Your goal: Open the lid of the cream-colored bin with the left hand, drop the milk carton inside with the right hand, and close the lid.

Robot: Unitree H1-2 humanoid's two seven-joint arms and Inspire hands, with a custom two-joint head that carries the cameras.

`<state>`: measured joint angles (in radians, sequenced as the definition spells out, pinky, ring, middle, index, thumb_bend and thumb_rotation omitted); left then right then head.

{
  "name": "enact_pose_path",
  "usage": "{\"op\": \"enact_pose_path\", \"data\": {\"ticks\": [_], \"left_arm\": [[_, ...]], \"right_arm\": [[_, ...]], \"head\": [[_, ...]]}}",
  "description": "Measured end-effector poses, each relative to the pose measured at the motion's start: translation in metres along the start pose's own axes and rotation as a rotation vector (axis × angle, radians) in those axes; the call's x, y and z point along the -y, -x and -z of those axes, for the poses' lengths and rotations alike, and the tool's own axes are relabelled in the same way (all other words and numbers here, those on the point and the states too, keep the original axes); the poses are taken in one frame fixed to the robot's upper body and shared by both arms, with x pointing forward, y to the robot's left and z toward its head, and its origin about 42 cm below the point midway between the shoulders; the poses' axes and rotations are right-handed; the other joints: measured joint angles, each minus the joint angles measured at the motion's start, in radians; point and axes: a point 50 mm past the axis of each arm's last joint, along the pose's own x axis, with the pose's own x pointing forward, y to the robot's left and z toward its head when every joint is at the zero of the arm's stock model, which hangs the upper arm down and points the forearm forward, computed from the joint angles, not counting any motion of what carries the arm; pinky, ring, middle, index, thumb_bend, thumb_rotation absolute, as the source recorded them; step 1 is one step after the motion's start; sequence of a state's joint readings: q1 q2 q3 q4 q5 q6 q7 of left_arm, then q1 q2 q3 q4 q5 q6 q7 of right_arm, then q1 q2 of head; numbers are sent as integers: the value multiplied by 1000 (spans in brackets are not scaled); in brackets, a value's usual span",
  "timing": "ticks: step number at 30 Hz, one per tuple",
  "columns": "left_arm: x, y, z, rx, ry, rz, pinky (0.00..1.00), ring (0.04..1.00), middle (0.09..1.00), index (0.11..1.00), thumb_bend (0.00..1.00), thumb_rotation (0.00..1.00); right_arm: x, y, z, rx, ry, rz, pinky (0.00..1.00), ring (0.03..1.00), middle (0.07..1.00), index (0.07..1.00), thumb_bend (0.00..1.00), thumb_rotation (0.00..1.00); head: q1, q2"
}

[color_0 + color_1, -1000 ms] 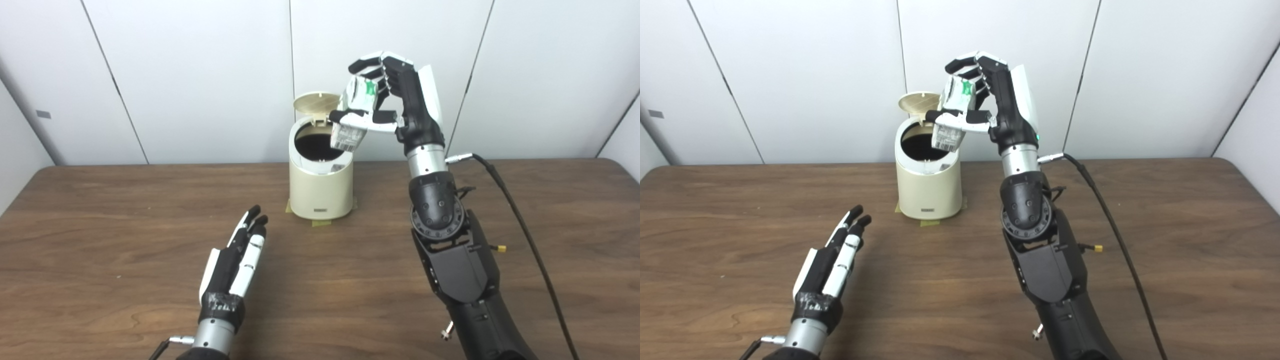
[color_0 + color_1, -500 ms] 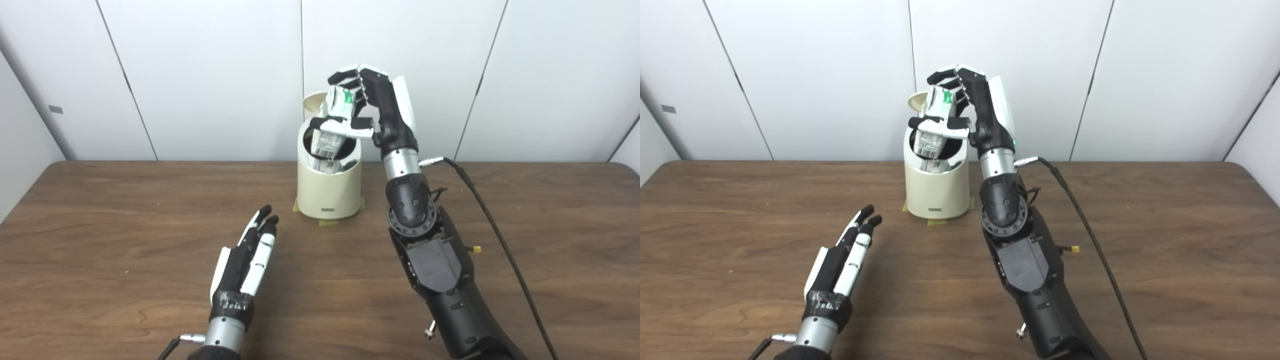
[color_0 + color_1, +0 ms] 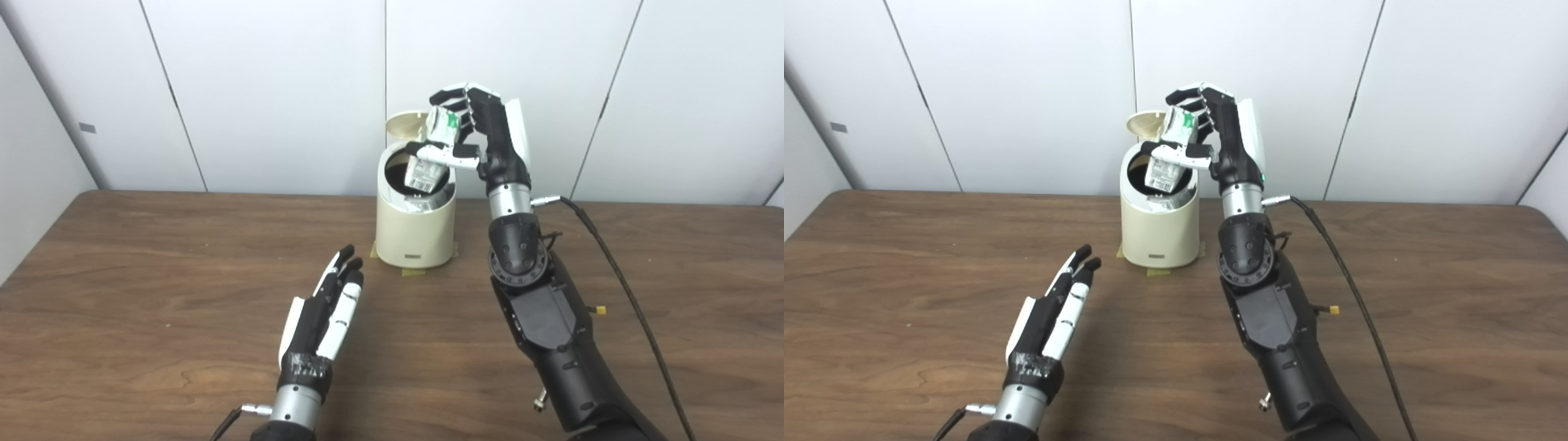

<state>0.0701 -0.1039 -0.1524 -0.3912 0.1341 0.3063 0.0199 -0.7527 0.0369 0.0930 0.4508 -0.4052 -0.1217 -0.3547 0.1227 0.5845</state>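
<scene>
Bin (image 3: 415, 236) near table's (image 3: 122, 294) far edge, lid (image 3: 405, 124) raised. Milk carton (image 3: 432, 156) clamped in right hand (image 3: 484, 138), lower end over the opening. Left hand (image 3: 324, 312) held flat, fingers straight and close together, holding nothing. Carton should be centred before release, clear of the rim.

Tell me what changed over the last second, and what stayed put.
The right robot hand carried the milk carton from beside the bin's rim to over its opening, lower end inside, still gripped. The camera view shifted. Lid stays up; left robot hand stays open.
</scene>
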Motion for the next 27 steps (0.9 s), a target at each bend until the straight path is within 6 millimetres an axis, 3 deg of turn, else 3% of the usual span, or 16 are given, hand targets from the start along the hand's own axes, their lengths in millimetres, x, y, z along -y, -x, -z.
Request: {"op": "enact_pose_path", "data": {"ticks": [8,19,27], "left_arm": [[8,5,-6,13,-5,9,1000,971,921,962,478,798],[11,8,-7,13,5,3,1000,969,912,947,458,772],[14,9,-9,21,10,8,1000,967,910,944,446,780]], "right_arm": [[4,-2,8,16,12,2,278,355,486,546,510,0],[-12,0,20,64,-6,-16,268,356,489,544,510,0],[-23,6,27,117,83,-28,304,365,502,541,510,0]], "head": [[11,6],[17,12],[15,14]]}}
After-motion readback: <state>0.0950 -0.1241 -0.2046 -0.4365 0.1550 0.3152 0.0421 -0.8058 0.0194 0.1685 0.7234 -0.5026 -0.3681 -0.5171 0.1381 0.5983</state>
